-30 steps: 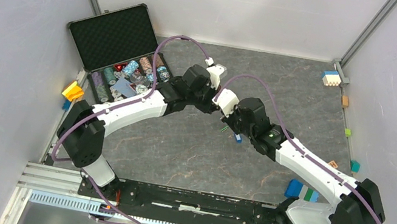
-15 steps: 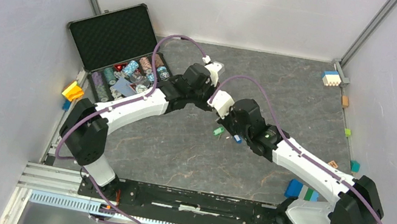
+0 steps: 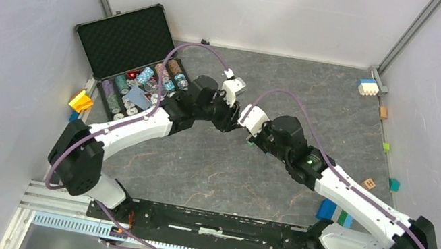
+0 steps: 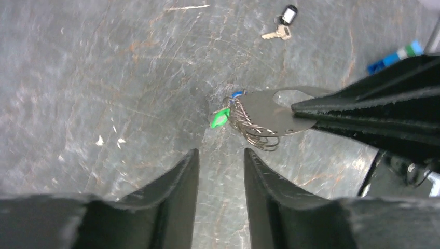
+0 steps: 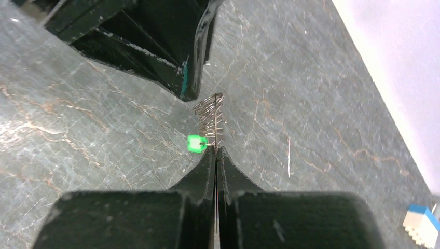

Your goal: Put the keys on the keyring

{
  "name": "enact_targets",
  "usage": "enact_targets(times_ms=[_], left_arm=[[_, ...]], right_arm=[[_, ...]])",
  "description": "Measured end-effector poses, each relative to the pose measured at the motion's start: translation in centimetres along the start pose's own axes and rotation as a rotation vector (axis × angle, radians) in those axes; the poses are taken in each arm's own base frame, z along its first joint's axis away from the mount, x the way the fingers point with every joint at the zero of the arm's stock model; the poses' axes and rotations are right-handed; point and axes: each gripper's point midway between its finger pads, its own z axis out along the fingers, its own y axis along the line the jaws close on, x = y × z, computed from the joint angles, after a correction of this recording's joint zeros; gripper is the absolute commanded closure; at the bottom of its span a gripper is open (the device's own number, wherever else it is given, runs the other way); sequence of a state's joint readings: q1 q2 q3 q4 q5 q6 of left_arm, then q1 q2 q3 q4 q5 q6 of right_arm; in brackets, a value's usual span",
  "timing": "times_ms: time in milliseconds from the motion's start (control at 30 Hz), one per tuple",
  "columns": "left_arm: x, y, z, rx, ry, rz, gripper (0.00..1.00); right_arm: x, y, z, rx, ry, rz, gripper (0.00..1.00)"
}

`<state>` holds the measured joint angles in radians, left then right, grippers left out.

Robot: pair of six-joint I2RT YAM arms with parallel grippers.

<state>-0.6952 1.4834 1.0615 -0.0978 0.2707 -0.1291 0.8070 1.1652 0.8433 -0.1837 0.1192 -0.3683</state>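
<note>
With the keyring (image 4: 270,116), green-tagged key (image 4: 220,117) at its coils, pinched in the closed right end effector (image 5: 215,150) above the surface (image 4: 104,78), the black-tagged key (image 4: 284,23) lying well apart is best fetched by the parted, empty left end effector (image 4: 221,153)

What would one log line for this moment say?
right gripper: shut on keyring | left gripper: open, empty | green-tagged key: hanging at keyring | black-tagged key: loose on table
</note>
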Motion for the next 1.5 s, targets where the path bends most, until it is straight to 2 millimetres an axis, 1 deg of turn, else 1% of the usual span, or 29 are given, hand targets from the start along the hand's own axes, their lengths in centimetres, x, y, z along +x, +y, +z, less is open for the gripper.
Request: enact_targets(times_ms=[33,67,167,333,433,467,567,700,800,833,933,1033,1133,1200,1367,1433,1500], left_arm=[[0.0,-0.3,-0.2,0.034,-0.006,0.045,0.41],[-0.2,-0.6,-0.3,0.07,-0.016,0.088,0.37],[-0.4,-1.2,-0.6,0.148,-0.038,0.208,0.32],[0.5,-2.3,-1.0,0.28,-0.048,0.381,0.31],[1.3,-3.0,-1.3,0.359,-0.043,0.464,0.34],[1.6,-3.3,-1.5,0.387,-0.043,0.493,0.36],[2.1,-4.0,-2.0,0.451,-0.045,0.559,0.47],[2.6,-4.8,-2.5,0.515,-0.053,0.612,0.61],[3.3,-5.2,-2.8,0.556,-0.039,0.639,0.69],[3.6,-5.2,-2.9,0.561,-0.032,0.647,0.73],[4.1,-5.0,-3.0,0.567,-0.014,0.674,0.8],[4.4,-4.6,-3.1,0.561,-0.002,0.687,0.94],[4.2,-4.3,-3.1,0.552,-0.002,0.691,0.98],[3.9,-4.2,-3.2,0.55,-0.01,0.692,0.96],[3.9,-4.5,-3.2,0.576,-0.019,0.683,0.64],[4.1,-4.6,-3.0,0.588,-0.017,0.677,0.57],[4.3,-4.6,-2.7,0.602,-0.012,0.669,0.54]], right_arm=[[-0.3,0.2,-0.4,-0.013,-0.023,-0.01,1.0],[-0.6,0.3,-0.7,-0.025,-0.042,-0.018,1.0],[-1.4,1.0,-1.5,-0.082,-0.101,-0.048,1.0],[-1.2,2.5,-2.5,-0.175,-0.157,-0.1,1.0],[-0.9,3.6,-2.7,-0.23,-0.174,-0.122,1.0],[-0.9,3.8,-2.7,-0.243,-0.179,-0.127,1.0],[-0.8,4.5,-2.9,-0.278,-0.195,-0.139,1.0],[-0.8,4.8,-2.9,-0.297,-0.205,-0.139,1.0],[-0.5,5.1,-2.9,-0.312,-0.202,-0.137,1.0],[-0.5,5.1,-2.9,-0.315,-0.201,-0.137,1.0],[-0.3,5.2,-3.0,-0.326,-0.201,-0.137,1.0],[-0.3,5.2,-3.1,-0.332,-0.208,-0.143,1.0],[-0.5,5.1,-3.3,-0.333,-0.221,-0.147,1.0],[-0.6,5.0,-3.4,-0.332,-0.226,-0.147,1.0],[-0.7,4.8,-3.5,-0.326,-0.229,-0.145,1.0],[-0.6,4.7,-3.5,-0.326,-0.229,-0.145,1.0],[-0.6,4.7,-3.5,-0.326,-0.229,-0.145,1.0]])
